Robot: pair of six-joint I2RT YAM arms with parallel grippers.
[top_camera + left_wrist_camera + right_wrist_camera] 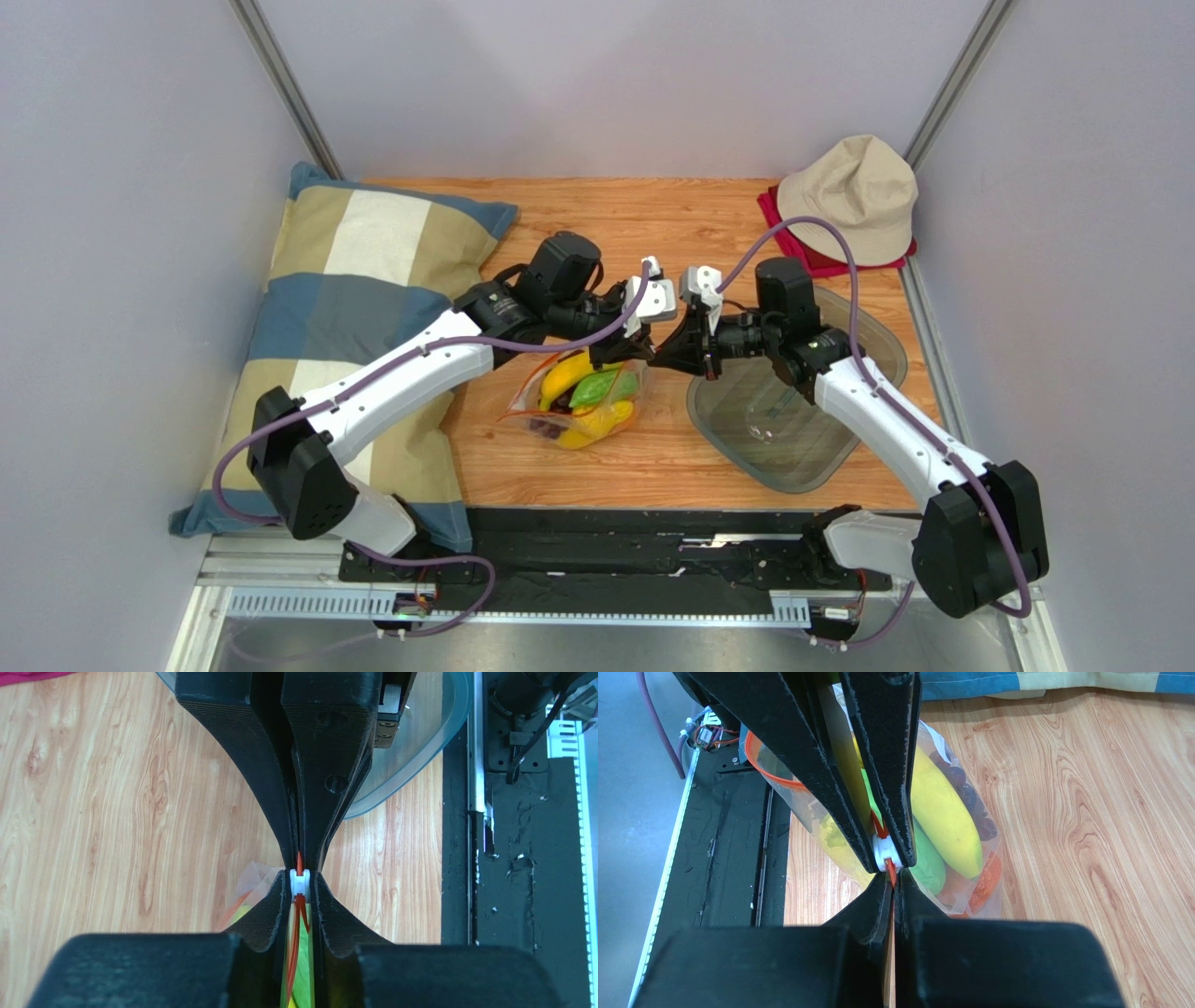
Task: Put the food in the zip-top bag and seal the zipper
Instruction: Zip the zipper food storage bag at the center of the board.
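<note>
**Both grippers nose to nose on the zipper**

Open room first: bare wooden table stretches behind the grippers to the back wall, and there is a patch of it in front of the bag too. The sides are tight. The big checked pillow fills the left edge under the left arm, and the grey translucent tray sits to the right under the right arm. A beige hat on a red cloth takes the far right corner. A black strip runs along the near edge.

The zip-top bag is in the middle, between pillow and tray, with its mouth edge drawn up to the grippers. Inside it are the banana, a green piece, dark grapes and another yellow fruit.

Now the action: the left gripper is narrow, its tips pressed on either side of the small white slider. The right gripper comes from the opposite side, its fingers clamped on the end of the orange-red zipper just beyond the slider. The two pairs of tips are almost touching.
</note>
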